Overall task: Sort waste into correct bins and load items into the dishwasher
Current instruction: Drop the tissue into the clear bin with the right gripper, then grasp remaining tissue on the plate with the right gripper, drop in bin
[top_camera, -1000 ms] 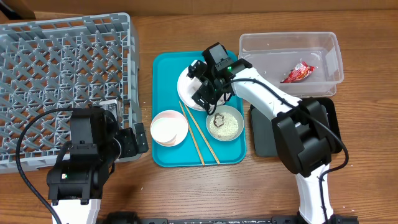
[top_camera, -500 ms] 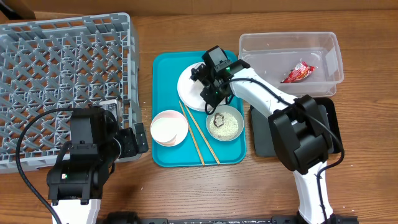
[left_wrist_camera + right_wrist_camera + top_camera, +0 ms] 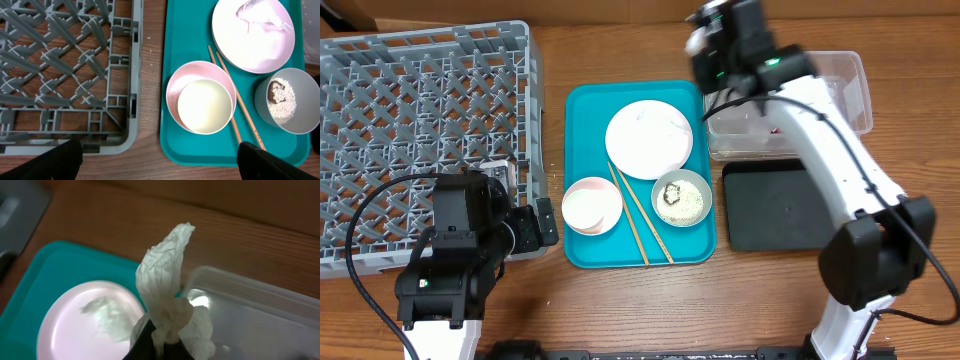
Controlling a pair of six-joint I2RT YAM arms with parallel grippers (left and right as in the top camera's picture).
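My R hand (image 3: 149, 342) pinches tissue (image 3: 167, 292) tight by clear tub (image 3: 250, 305), L hand (image 3: 160, 167) gapes empty; rice (image 3: 684, 204) unbinned, rack (image 3: 420, 130) bare, plate (image 3: 648, 138) etc. unloaded.

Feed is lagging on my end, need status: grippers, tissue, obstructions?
Left gripper open by the dish rack. Right gripper shut on the tissue, raised at the clear tub corner. Nothing visible between tissue and tub.
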